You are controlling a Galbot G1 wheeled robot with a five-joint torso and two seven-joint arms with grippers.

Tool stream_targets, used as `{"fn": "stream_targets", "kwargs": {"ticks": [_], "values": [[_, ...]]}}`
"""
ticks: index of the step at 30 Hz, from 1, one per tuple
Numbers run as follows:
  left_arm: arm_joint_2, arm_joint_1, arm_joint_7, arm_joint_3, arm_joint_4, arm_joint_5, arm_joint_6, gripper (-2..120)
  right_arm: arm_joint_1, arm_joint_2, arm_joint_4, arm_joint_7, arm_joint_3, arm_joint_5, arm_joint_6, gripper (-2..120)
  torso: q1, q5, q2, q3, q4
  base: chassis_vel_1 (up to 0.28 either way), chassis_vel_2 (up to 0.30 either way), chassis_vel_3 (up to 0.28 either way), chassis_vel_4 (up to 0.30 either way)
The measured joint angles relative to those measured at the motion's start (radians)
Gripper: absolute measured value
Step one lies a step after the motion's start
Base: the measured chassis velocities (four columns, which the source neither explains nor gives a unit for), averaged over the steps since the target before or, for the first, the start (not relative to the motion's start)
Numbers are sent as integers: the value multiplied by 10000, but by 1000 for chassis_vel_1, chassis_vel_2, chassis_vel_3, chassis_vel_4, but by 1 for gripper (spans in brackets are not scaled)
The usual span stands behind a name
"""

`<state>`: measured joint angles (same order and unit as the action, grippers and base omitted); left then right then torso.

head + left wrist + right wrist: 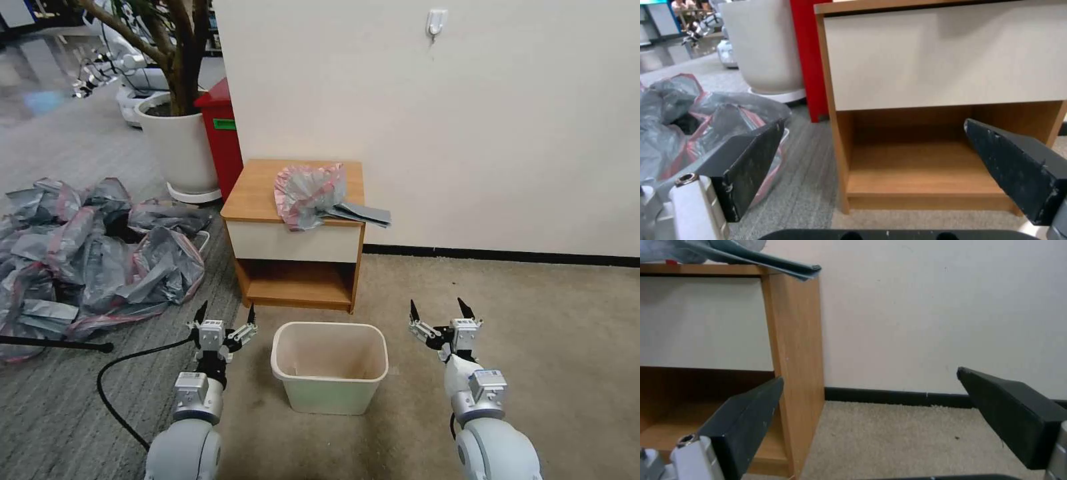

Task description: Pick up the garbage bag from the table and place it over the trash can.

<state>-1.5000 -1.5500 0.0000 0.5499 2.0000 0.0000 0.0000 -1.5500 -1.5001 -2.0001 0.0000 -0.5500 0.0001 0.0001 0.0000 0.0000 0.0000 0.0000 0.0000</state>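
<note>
Two claws are showing, one per arm; the left claw is hovering low over the floor just left of the trash can, its two black fingers spread wide apart and holding nothing, pointing forward toward the open shelf of the counter; the right claw is mirroring it on the other side of the trash can, its two fingers likewise splayed and empty, aimed at the counter's right side panel and the white wall beyond; both forearms are reaching forward from the lower edge of the head view, roughly level with each other. Between the claws one cream-white trash can is standing upright on the carpet, unlined, just in front of the counter. One garbage bag is lying crumpled on the counter's wooden top, toward its right front corner, grey with pink-red edging, a flat folded grey part of it sticking out past the right edge. The counter is showing one white drawer front and one open shelf beneath. Farther left, one heap of grey-pink bags is sprawling on the floor; behind it one white round planter with a tree and one red bin are standing; the bin is carrying a green label, its writing too small to read. One white hook is sitting high on the wall.
</note>
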Motion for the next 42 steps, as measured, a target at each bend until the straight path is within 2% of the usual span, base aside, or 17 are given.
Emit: {"fn": "stream_targets", "kwargs": {"ticks": [42], "values": [[0, 1, 1, 0, 0, 0, 0, 100, 0, 0, 0, 0, 0, 0, 0, 100, 0, 0, 0, 0, 0, 0, 0, 0, 0]]}}
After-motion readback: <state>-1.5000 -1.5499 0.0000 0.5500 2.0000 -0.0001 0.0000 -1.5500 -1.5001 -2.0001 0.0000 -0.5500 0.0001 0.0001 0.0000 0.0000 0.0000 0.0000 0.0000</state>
